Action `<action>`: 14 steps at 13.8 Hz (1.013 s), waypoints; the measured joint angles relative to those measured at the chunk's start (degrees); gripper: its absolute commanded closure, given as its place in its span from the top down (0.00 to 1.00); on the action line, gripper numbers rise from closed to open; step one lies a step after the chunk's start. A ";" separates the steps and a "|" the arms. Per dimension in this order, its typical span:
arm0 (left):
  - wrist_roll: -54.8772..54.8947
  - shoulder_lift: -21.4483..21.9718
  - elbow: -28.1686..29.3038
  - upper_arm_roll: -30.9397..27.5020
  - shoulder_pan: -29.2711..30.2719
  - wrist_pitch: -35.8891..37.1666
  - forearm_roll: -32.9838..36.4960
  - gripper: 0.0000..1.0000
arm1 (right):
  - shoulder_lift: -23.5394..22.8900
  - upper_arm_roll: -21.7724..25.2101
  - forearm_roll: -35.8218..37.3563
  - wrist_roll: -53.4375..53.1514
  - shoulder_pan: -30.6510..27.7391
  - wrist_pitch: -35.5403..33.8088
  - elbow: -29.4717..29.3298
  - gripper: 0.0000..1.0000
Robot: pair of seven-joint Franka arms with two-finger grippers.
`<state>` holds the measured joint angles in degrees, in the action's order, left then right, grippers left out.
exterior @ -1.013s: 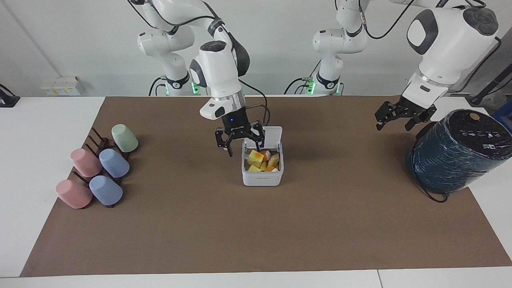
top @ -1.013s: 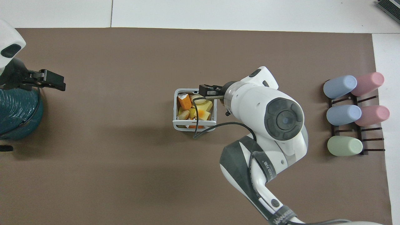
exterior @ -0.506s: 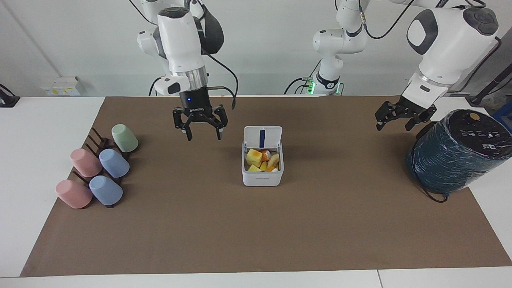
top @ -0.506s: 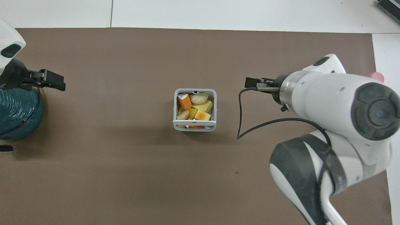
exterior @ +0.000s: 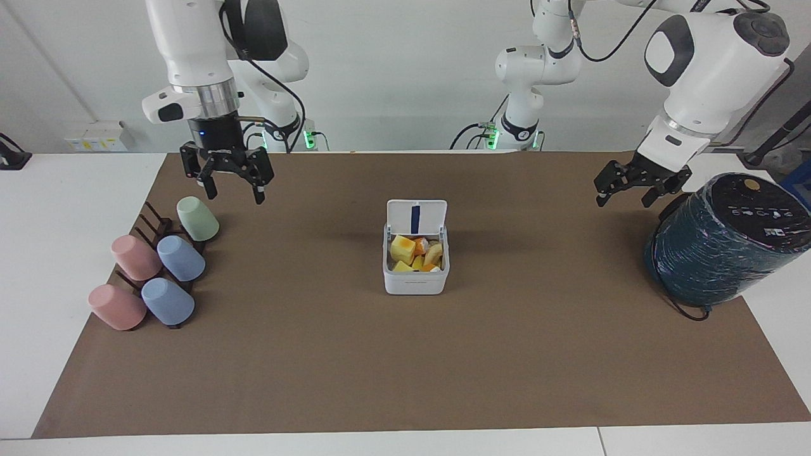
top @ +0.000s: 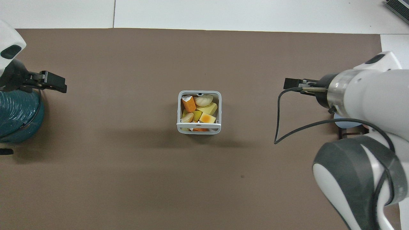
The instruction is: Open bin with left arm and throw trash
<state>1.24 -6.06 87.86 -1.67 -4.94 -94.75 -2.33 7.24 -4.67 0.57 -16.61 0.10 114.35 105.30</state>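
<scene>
The bin [exterior: 415, 285] is a small white square box in the middle of the brown mat, and its lid [exterior: 416, 217] stands up on the side nearer the robots, showing a blue strip. Trash [exterior: 413, 253] fills it: orange and yellow pieces, seen from above as trash [top: 199, 110] inside the bin's rim [top: 179, 107]. My right gripper [exterior: 236, 192] hangs open and empty in the air over the mat beside the green cup, and in the overhead view the right gripper [top: 292, 83] is apart from the bin. My left gripper [exterior: 624, 195] waits open and empty beside the teal cylinder, as the left gripper [top: 53, 84] shows from above.
A big dark teal wrapped cylinder [exterior: 722, 244] lies tilted at the left arm's end of the mat. Several pastel cups [exterior: 158, 272] rest on a dark rack at the right arm's end. The right arm covers most of the cups in the overhead view.
My right gripper has risen from over the bin and swung toward the right arm's end, to above the mat short of the cups. The lid stays up. The left arm has not moved.
</scene>
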 measured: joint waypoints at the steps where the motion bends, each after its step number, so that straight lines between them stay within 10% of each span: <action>1: 0.00 0.00 0.00 -0.07 0.03 0.00 0.01 1.00 | 0.02 1.08 -0.40 2.02 -0.39 -3.14 -1.96 1.00; 14: 0.00 0.01 0.09 -0.22 0.06 0.03 0.11 1.00 | -4.00 5.03 -0.31 4.69 0.36 -20.90 -12.40 1.00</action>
<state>1.24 -6.05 87.95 -1.89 -4.88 -94.71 -2.22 3.24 0.36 0.26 -11.91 0.45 93.45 92.90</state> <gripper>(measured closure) 0.000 0.000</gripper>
